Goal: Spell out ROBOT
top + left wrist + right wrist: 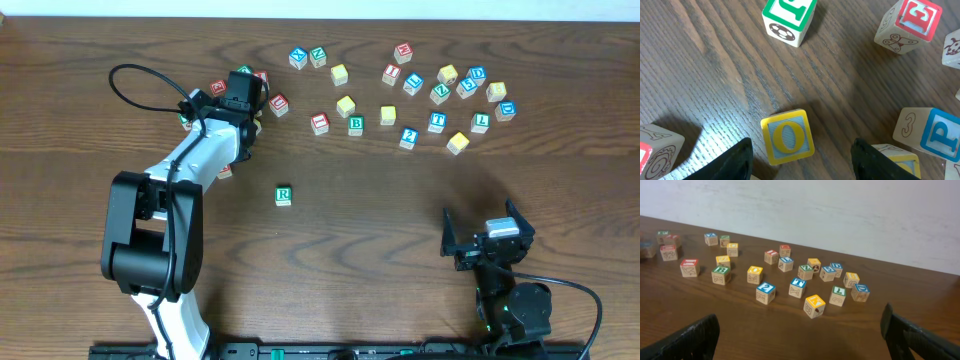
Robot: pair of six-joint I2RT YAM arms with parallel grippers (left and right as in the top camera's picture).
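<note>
Overhead: the R cube [283,196] sits alone on the table [380,250]. The B cube [356,125] lies at its 1 o'clock and the T cube [437,122] at its 2 o'clock, among scattered cubes. The left arm [190,160] reaches to a cluster at R's 11 o'clock. The right gripper [483,228] rests at 4 o'clock, jaws spread wide and empty.

Left wrist: the left gripper [801,150] is released. Its fingers stand at 9 and 3 o'clock of the yellow O cube [787,137], with bare wood on each side.

Right wrist: B sits at 11 o'clock and T at 12, just beside the blue 2 cube [765,292].
</note>
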